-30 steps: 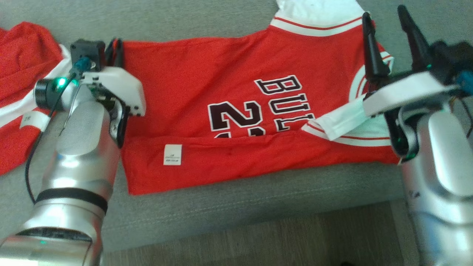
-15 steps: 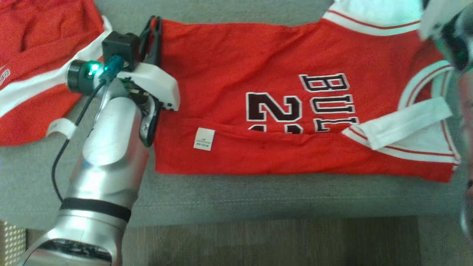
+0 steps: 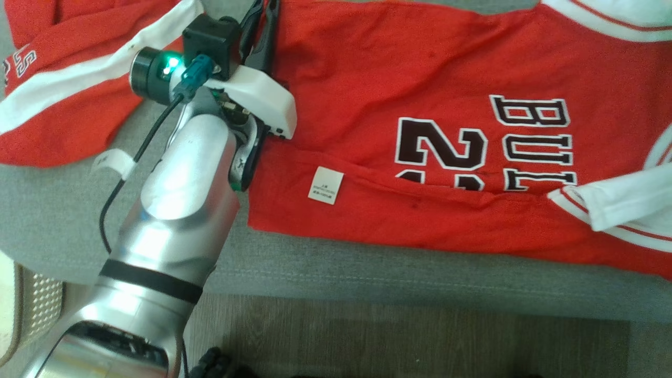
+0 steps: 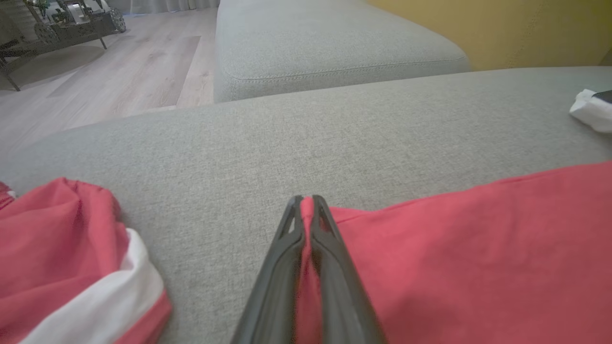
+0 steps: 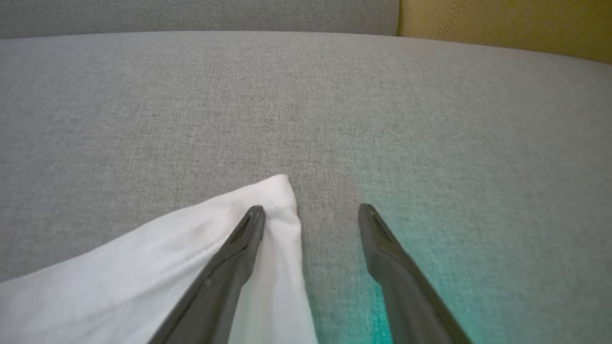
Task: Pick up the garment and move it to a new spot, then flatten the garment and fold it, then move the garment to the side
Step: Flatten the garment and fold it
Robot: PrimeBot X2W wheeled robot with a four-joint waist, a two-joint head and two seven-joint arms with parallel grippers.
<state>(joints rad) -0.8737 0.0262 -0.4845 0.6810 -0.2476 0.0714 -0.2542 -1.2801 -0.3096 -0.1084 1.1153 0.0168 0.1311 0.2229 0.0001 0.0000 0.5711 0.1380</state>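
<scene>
Since a second ago the head camera has swung toward the robot's left, so the whole scene sits further right in the head view, while the red jersey point(image 3: 420, 79) lies as it did on the grey sofa cushion point(image 3: 367, 273). It is spread flat, its black-and-white "BUL" lettering and numeral facing up. The jersey's near edge is folded over, with a small white label point(image 3: 325, 185) showing on the fold. The left hand point(image 3: 266, 16) remains at the jersey's far left corner. In the left wrist view that hand point(image 4: 306, 200) has its two dark fingers pressed together on a pinch of the red cloth point(image 4: 478, 248). A second red garment with a white stripe point(image 3: 63, 63) lies crumpled on the cushion just left of the jersey, apart from it. At the jersey's right end, the right hand point(image 5: 311, 210) has its fingers spread wide and grips nothing. One finger lies over a white strip of fabric point(image 5: 143, 267) and the other over bare cushion. Wooden floor point(image 3: 420, 336) runs along the cushion's front edge, on the near side of the jersey.
</scene>
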